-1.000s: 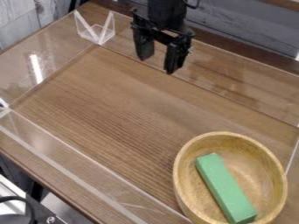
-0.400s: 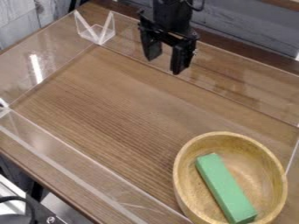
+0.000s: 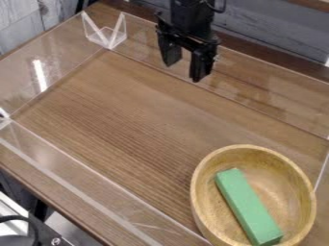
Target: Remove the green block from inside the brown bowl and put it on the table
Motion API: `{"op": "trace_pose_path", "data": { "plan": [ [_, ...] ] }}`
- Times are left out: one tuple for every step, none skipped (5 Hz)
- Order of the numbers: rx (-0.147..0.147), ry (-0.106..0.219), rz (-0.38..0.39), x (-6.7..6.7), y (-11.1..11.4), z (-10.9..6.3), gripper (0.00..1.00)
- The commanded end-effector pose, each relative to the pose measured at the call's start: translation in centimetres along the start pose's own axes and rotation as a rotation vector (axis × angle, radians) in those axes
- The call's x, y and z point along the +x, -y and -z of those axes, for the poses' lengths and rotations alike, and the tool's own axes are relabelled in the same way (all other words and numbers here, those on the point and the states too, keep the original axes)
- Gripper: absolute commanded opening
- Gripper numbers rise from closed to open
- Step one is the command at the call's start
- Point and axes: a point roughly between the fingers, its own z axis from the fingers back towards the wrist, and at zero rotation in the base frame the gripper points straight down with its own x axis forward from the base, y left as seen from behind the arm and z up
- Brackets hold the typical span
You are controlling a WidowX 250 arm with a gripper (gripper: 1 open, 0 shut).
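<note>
Nothing moved; one green block.

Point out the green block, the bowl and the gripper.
green block [image 3: 248, 206], camera view, middle of its top face
bowl [image 3: 203, 177], camera view, left part of its rim
gripper [image 3: 187, 62], camera view, gap between its open fingertips

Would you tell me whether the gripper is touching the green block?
Apart: the camera view shows the open gripper at the table's far end, the green block lying in the brown bowl.
</note>
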Motion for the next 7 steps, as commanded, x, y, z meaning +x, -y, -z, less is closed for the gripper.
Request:
{"op": "trace_pose_path", "data": {
  "plan": [
    [0.011,0.057,0.016,0.9,-0.1,-1.3,1.00],
    [0.008,0.066,0.028,1.1,-0.2,-1.2,1.00],
    [0.004,0.074,0.040,1.3,-0.3,-1.2,1.00],
    [0.000,0.081,0.053,1.5,-0.4,-1.2,1.00],
    [-0.004,0.088,0.067,1.6,-0.6,-1.2,1.00],
    [-0.007,0.095,0.082,1.8,-0.8,-1.3,1.00],
    [-0.008,0.103,0.098,1.9,-1.1,-1.3,1.00]
  ]
}}
